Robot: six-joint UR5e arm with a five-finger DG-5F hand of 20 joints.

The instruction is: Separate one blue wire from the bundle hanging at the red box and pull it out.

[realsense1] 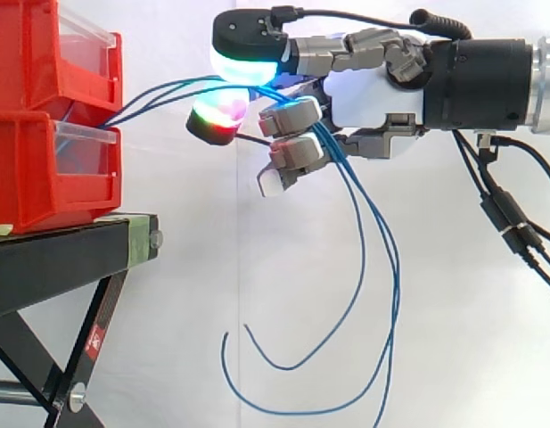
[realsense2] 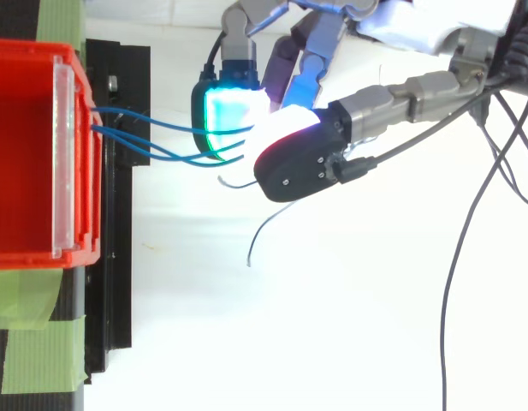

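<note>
Progress: early, no wire singled out | robot hand (realsense1: 373, 94): fingers curled round several blue wires (realsense1: 159, 92) together | wires: run from red box (realsense1: 43, 178) into your grasp, tails hanging below | remaining: you isolate one, pull it free.

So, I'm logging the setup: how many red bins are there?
2, stacked on the stand: the upper bin and the lower bin right under it. Others may be hidden past the left edge.
</note>
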